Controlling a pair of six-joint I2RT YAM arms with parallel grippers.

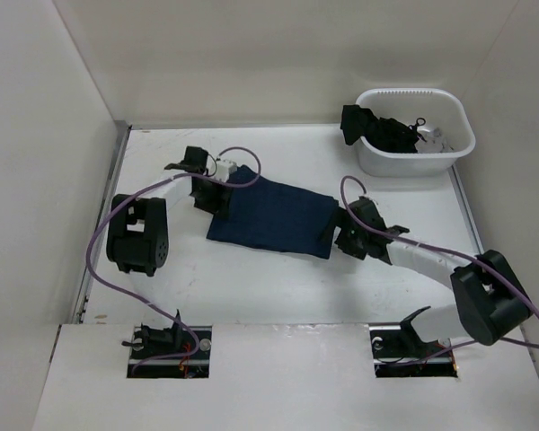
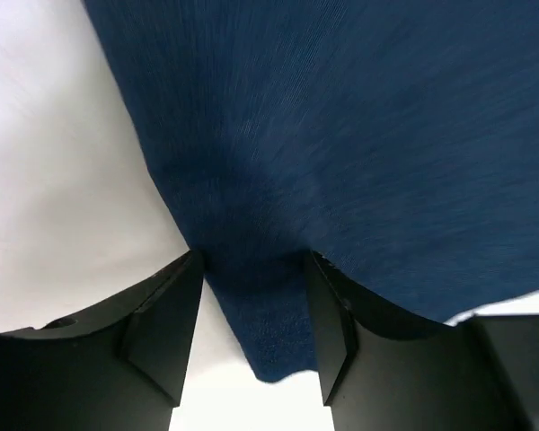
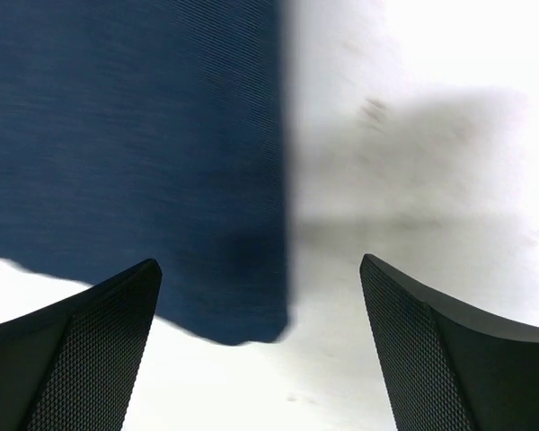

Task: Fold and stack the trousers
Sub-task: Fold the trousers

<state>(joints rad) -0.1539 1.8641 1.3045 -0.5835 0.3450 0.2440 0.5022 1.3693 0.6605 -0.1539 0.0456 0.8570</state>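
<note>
The dark navy trousers (image 1: 274, 218) lie folded into a flat rectangle in the middle of the white table. My left gripper (image 1: 221, 201) is at their left end. In the left wrist view (image 2: 255, 262) its jaws are partly closed on a bunched corner of the navy cloth (image 2: 341, 135), which touches both fingers. My right gripper (image 1: 338, 230) is at the right end of the trousers. In the right wrist view (image 3: 259, 265) it is open wide, low over the table, with the corner of the cloth (image 3: 135, 135) between its fingers and touching neither.
A white basket (image 1: 458, 151) stands at the back right with black garments in it; one black piece (image 1: 355, 121) hangs over its left rim. White walls enclose the table on the left, back and right.
</note>
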